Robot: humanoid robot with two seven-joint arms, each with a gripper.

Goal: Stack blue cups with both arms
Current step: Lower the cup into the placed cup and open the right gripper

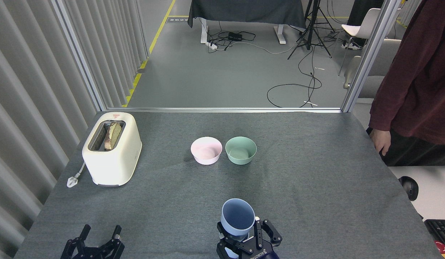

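My right hand [244, 240] pinches the blue cup [237, 217] upright; my left hand [99, 241] is spread, idle. Risk — misalignment (lower cup hidden) could jam the stack.

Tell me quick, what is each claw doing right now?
Left gripper: open, holding nothing, low over the table.
Right gripper: closed on a blue cup.

Right end effector [244, 240] clamped, left end effector [100, 235] spread
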